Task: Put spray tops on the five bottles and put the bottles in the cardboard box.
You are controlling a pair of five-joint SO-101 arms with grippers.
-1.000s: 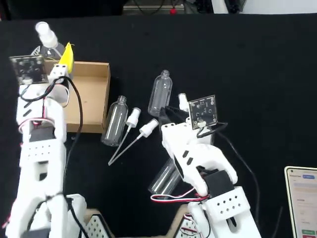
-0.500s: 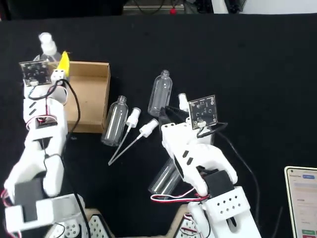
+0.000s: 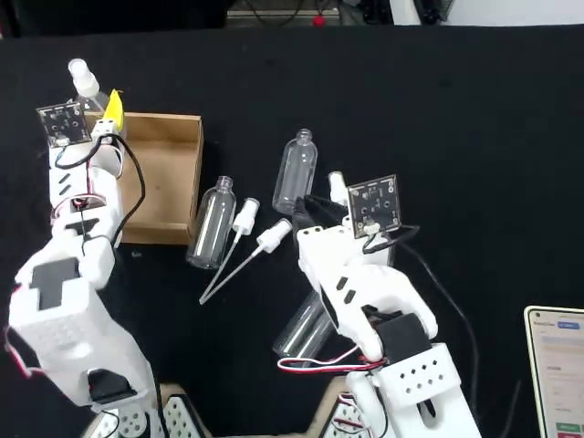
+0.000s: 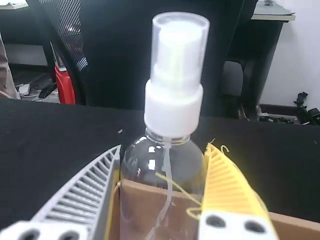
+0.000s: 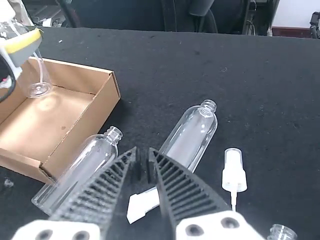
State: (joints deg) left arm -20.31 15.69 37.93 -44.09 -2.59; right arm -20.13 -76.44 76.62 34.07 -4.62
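Capped bottle (image 4: 165,170), base cut off, gripped by left fingers (image 4: 225,190), right fingers (image 5: 175,187) apparently closed, spray top (image 5: 142,206) half-hidden beneath

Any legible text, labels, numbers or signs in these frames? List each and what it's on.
No text can be read.
Screen at the table's edge: lines of print, too small to read.
Cardboard box: no print visible.
Loose bottles: no labels.
Capped bottle: no label.
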